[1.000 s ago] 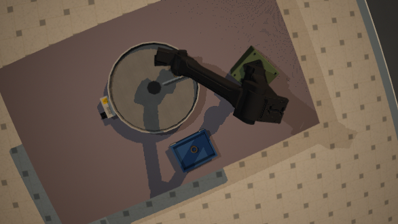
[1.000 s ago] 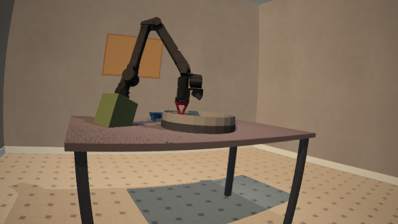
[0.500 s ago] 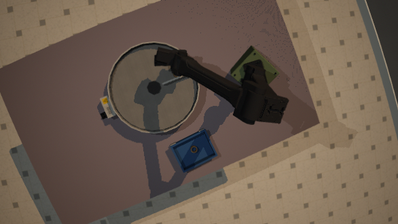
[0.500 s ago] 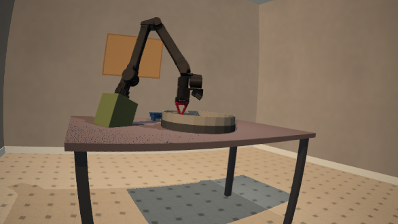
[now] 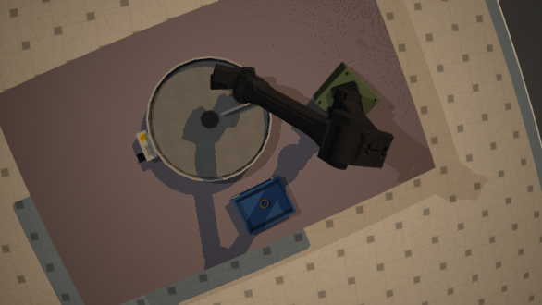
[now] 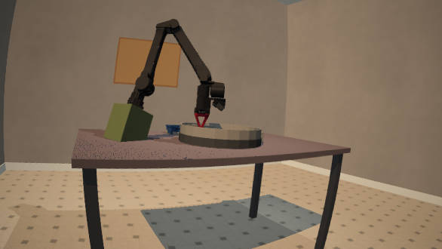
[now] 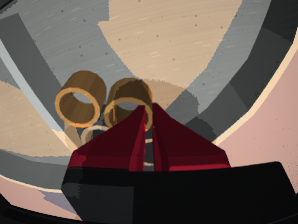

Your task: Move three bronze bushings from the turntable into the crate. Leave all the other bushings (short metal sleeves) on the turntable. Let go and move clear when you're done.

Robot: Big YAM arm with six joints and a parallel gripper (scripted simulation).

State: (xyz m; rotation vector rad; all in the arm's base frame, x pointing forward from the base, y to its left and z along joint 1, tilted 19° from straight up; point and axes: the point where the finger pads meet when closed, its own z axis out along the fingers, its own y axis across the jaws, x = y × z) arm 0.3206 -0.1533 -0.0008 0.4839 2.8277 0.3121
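The round turntable [image 5: 209, 118] stands mid-table and also shows in the side view [image 6: 220, 135]. My gripper [image 7: 148, 110] [image 6: 201, 122], with red fingers, is low over the turntable's far rim and is shut on the wall of a bronze bushing [image 7: 128, 104]. A second bronze bushing [image 7: 81, 102] stands upright right beside it, to the left. A pale ring [image 7: 95, 133] peeks out below that one; I cannot tell what it is. In the top view the arm [image 5: 277, 103] hides the gripper and these bushings. The blue crate [image 5: 264, 204] holds one bronze bushing [image 5: 264, 206].
A green block [image 6: 128, 121] stands on the table to the right of the turntable, also visible in the top view [image 5: 347, 90]. A small control box with a yellow label [image 5: 145, 145] is fixed to the turntable's left side. The crate sits near the table's front edge.
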